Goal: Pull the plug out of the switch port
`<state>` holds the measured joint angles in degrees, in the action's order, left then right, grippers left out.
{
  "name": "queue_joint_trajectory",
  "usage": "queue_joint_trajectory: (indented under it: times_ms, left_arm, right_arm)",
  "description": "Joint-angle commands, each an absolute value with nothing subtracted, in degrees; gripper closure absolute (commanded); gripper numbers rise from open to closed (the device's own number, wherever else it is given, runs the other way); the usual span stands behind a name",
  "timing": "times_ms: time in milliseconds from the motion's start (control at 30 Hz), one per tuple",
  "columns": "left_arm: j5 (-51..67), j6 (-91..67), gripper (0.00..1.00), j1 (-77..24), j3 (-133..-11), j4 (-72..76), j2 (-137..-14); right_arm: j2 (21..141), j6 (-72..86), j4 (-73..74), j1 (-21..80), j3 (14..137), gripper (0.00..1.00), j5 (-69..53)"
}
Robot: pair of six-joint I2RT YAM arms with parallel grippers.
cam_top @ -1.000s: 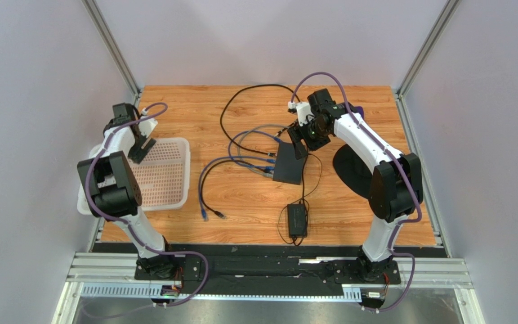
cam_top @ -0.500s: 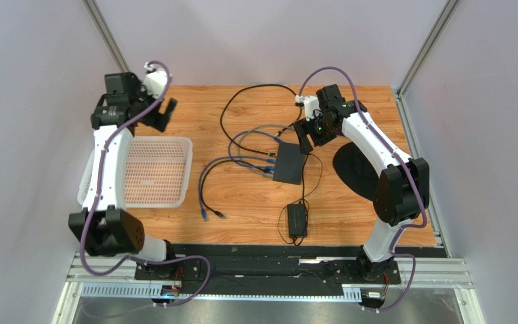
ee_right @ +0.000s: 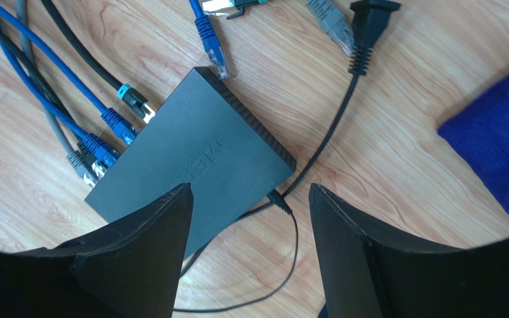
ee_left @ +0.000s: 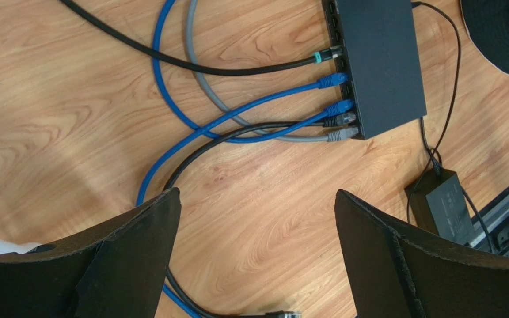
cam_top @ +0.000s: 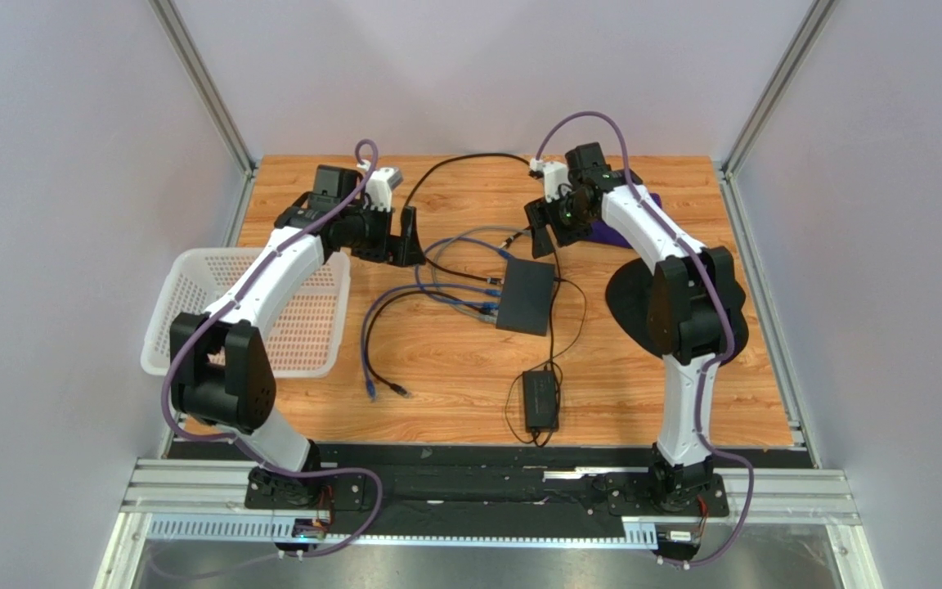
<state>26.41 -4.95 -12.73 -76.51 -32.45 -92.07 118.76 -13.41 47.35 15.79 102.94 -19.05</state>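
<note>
The left end effector (ee_left: 257, 218) and right end effector (ee_right: 250, 212) hover open, empty, near the switch (ee_left: 380, 63), five plugs (ee_left: 333, 81) seated.

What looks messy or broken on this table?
The cables running into the switch cross each other in tangled loops. A few loose plugs lie unplugged on the wood by its far corner. Nothing looks broken or spilled.
</note>
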Motion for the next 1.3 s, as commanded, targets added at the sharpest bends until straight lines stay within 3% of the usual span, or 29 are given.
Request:
queue_joint_trajectory:
  times_ms: [0, 400, 900, 1267]
  left_arm:
    - [25.66, -8.79, 0.06, -12.66, -77.52, -29.97, -86.67]
    - [24.88, -5.72, 0.06, -12.66, -71.10, -31.11, -78.23]
    - [24.87, -5.89, 0.06, -12.57, -68.47, -29.01, -77.34]
    - [23.65, -6.50, 0.06, -12.22, -65.83, -27.86, -74.97]
  right_arm:
    - [123.82, -13.71, 44.04, 17.58, 109.06, 0.30, -19.87]
    - [132.19, -17.23, 45.52, 23.20, 113.38, 0.31, -22.85]
    - [121.64, -13.62, 45.00, 30.14, 96.69, 0.33, -27.59]
    - [116.90, -12.13, 45.88, 32.61, 97.73, 0.31, -25.58]
